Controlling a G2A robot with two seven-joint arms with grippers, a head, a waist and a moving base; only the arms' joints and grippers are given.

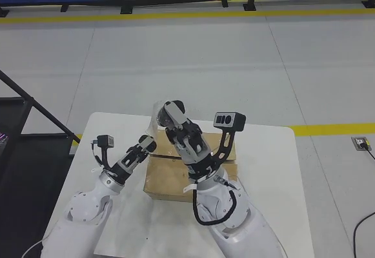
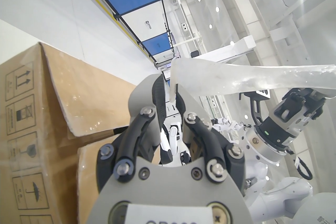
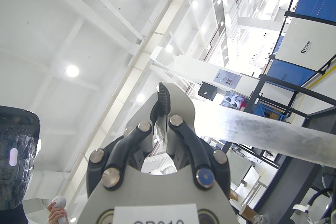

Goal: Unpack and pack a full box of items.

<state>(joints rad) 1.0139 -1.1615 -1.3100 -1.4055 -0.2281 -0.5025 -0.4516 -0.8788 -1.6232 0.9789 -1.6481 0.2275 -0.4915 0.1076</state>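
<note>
Clear plastic film [image 2: 236,78] is gripped by right pincer, its end at the open left pincer [image 2: 170,93], beside the box [image 2: 26,104]; unpacking is judged underway, with lift-away needed next.

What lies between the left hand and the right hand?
Clear plastic film, its end at the left hand's open fingers, running to the right hand; left wrist view shows it.

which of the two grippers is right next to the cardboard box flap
The left gripper: it is slightly open beside the box flap, while the right gripper holds the plastic wrap farther off.
</note>
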